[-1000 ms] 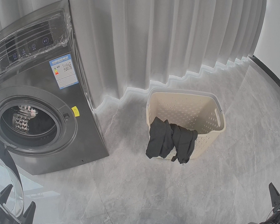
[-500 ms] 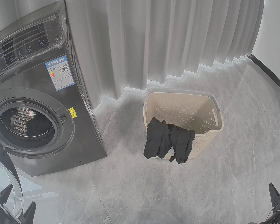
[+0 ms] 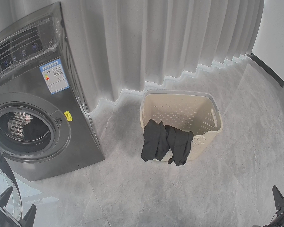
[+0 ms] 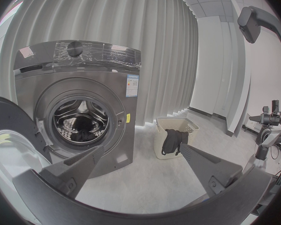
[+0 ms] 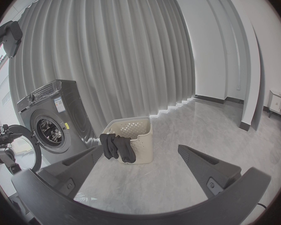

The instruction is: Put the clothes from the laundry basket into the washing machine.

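head view: dark clothes (image 3: 165,142) draped over laundry basket (image 3: 213,106) rim.

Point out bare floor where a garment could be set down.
Bare floor lies between the washing machine and the laundry basket, in front of both, and right of the basket. Crowded: the basket's near rim, draped with dark clothes, and beside the open door.

White curtain (image 3: 154,32), grey marble floor (image 3: 180,193)

Head view: turned toward the robot's right; the whole scene sits farther left in frame.
Washing machine (image 3: 75,133): closer to the frame's left edge, through the view's shift alone.
Laundry basket (image 3: 180,92): likewise displaced left.
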Motion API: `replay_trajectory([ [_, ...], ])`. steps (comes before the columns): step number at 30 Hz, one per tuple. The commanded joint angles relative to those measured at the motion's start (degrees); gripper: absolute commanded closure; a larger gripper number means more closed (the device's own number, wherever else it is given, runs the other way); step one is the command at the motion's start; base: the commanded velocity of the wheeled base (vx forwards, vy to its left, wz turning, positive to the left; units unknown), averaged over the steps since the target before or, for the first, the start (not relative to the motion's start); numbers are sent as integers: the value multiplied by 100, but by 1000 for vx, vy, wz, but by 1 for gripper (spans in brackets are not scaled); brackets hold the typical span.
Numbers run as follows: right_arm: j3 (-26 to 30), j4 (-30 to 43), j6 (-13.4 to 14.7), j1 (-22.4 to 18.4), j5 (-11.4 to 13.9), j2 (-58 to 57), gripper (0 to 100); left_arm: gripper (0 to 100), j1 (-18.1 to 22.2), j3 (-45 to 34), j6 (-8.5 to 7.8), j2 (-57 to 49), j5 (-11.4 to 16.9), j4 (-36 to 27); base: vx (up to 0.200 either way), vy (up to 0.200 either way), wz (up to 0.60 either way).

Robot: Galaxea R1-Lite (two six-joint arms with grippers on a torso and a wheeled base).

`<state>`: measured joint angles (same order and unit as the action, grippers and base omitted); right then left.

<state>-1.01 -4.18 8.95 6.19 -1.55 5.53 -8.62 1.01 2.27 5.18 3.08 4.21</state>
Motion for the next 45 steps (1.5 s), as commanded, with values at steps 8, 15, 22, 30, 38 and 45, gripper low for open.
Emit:
replay_trajectory([
  [8,101,-4,2,5,5,9,0,0,1,-101,-7,18,-10,1,0,0,0],
  [15,101,5,-51,5,14,9,0,0,1,-101,-16,18,-1,1,86,0,0],
  [22,101,5,2,5,-65,9,0,0,1,-101,-60,18,-1,10,0,0,0],
  [30,101,5,-209,5,190,9,0,0,1,-101,-60,18,-1,1,0,0,0],
  [38,-1437,190,81,251,1227,906,0,0,1,-101,-86,18,8,1,0,0,0],
  [45,-2184,-83,828,462,2044,3762,0,0,1,-101,-69,18,-1,1,57,0,0],
])
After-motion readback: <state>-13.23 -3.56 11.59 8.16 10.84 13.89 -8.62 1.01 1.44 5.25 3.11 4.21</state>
